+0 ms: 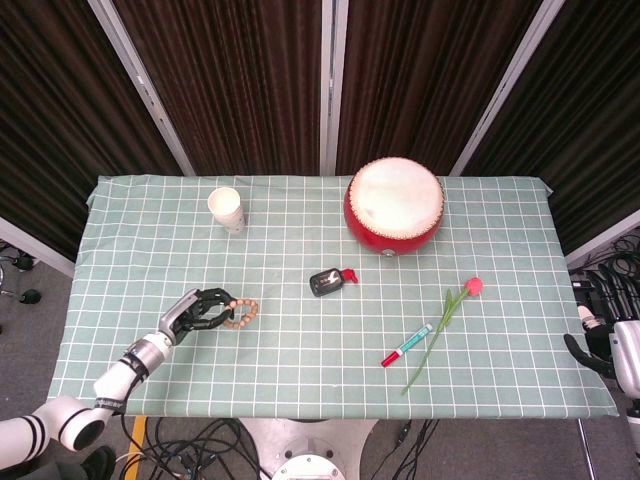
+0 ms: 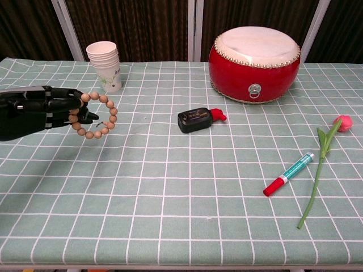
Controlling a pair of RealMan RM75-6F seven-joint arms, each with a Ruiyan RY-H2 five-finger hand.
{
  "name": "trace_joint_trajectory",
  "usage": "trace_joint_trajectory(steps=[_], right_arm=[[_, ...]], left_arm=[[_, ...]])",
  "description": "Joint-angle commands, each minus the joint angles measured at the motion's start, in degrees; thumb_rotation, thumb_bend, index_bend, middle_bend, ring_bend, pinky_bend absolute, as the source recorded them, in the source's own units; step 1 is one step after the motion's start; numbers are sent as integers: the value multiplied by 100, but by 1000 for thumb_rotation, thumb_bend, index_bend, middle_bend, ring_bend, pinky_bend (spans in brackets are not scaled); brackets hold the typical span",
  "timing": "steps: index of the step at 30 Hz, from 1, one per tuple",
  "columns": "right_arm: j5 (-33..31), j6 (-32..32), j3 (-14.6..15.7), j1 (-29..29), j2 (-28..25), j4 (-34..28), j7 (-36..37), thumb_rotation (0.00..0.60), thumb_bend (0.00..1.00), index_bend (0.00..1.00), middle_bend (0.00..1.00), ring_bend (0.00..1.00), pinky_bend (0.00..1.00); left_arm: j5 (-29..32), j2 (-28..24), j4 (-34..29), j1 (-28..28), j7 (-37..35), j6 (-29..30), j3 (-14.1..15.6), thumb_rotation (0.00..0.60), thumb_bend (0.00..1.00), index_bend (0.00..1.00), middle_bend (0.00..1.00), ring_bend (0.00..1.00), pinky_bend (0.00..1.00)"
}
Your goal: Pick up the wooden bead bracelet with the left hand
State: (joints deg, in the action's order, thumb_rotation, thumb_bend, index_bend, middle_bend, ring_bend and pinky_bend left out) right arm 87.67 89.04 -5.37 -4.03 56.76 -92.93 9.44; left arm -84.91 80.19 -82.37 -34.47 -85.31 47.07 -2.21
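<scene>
My left hand [image 1: 193, 312] [image 2: 39, 110] is over the table's left front area and holds the wooden bead bracelet [image 1: 241, 314] [image 2: 95, 116]. The bracelet is a ring of light brown beads. It hangs upright off the dark fingers, lifted clear of the green checked tablecloth [image 2: 170, 192]. My right hand [image 1: 618, 355] shows only at the far right edge of the head view, off the table; its fingers are too cropped to judge.
A stack of paper cups [image 2: 105, 66] stands at the back left. A red drum [image 2: 255, 56] sits at the back right. A black bottle with a red cap [image 2: 196, 120] lies mid-table. A red-capped marker [image 2: 288, 174] and a pink flower [image 2: 324, 164] lie to the right.
</scene>
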Motion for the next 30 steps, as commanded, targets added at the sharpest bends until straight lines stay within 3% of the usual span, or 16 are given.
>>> trace_joint_trajectory(steps=[1, 4, 7, 11, 21, 30], right_arm=[[2, 33, -12, 15, -11, -3, 13, 600, 157, 0, 0, 0, 0], [3, 46, -18, 22, -19, -4, 24, 600, 157, 0, 0, 0, 0], [9, 67, -29, 27, -25, -10, 22, 600, 157, 0, 0, 0, 0], [8, 121, -68, 33, -61, -45, 5, 600, 148, 0, 0, 0, 0], [-6, 109, -144, 2, -306, -274, -87, 600, 132, 0, 0, 0, 0], [-31, 97, -120, 27, -272, -264, -82, 600, 131, 0, 0, 0, 0]], left_arm=[[-221, -547, -496, -255, -2053, -715, 37, 433, 485, 545, 537, 243, 100], [-457, -590, -465, -328, -2732, -685, 134, 306, 491, 508, 524, 243, 101], [-677, -579, -345, -381, -3012, -545, 247, 237, 494, 458, 509, 242, 101], [-699, -556, -207, -426, -2933, -443, 323, 228, 491, 409, 488, 217, 101], [373, -271, -282, -167, -417, -319, 124, 288, 488, 498, 563, 237, 105], [881, -219, -493, -49, 499, -389, -60, 286, 429, 520, 584, 252, 106]])
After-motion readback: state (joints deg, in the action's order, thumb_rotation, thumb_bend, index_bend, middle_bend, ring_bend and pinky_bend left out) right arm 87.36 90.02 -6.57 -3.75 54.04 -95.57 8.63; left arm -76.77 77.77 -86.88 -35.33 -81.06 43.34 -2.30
